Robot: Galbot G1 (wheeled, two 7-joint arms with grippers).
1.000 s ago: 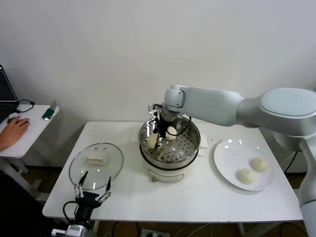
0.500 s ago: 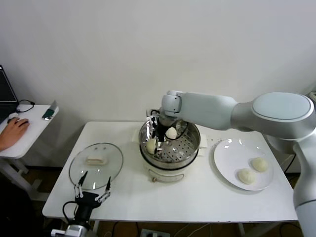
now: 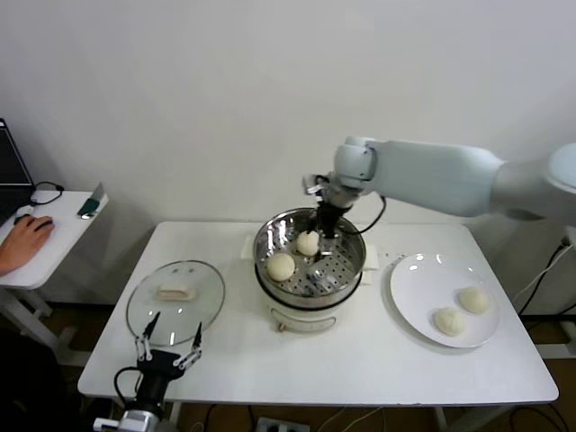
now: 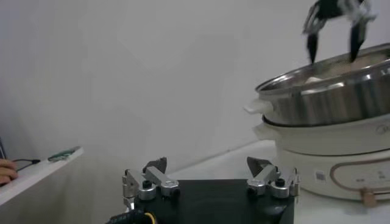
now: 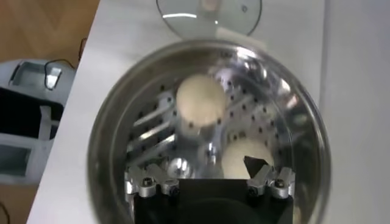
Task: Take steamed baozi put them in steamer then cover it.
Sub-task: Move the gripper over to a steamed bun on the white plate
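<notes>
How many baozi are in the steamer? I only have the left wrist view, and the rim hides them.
Observer: Two. One baozi lies at the steamer's left side, the other toward the back, under the open, empty right gripper.
Operator: Any left to fetch?
Observer: Yes, two more sit on the plate, to the right of the steamer.
Operator: Where is the lid?
Observer: The lid lies flat on the table to the left of the steamer, handle up, just ahead of the open left gripper.
</notes>
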